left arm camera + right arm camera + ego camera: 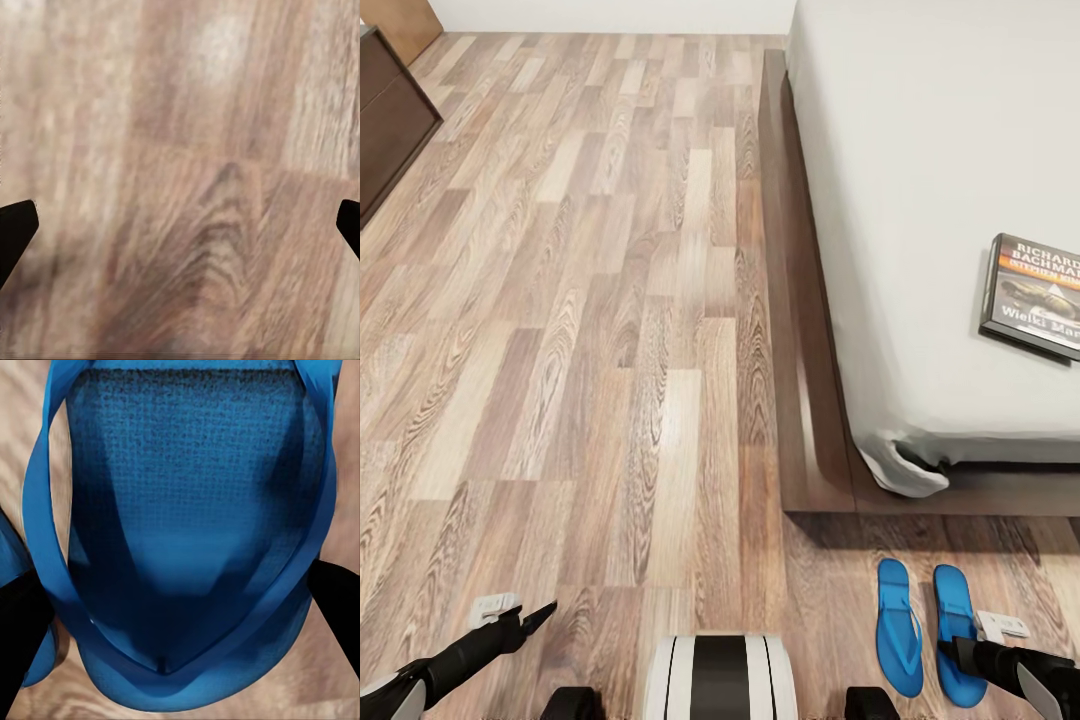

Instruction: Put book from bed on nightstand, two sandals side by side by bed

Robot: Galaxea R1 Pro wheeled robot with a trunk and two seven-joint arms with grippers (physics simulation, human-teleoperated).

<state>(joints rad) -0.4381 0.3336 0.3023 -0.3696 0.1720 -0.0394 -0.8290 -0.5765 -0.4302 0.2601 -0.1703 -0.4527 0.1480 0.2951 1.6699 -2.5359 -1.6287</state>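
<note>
While the bed (pixel 920 200) carries the book (pixel 1035 296) near its foot, both sandals (pixel 898 626) lie side by side on the floor (pixel 580 330) below; right gripper (pixel 180 615) spread around one, left gripper (pixel 180 225) released.

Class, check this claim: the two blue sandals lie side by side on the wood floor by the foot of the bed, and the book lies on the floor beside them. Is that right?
Not quite. The book is not on the floor; the head view shows it lying on the bed, on the grey mattress. The rest stands: the two blue sandals lie side by side on the wood floor by the foot of the bed.
</note>
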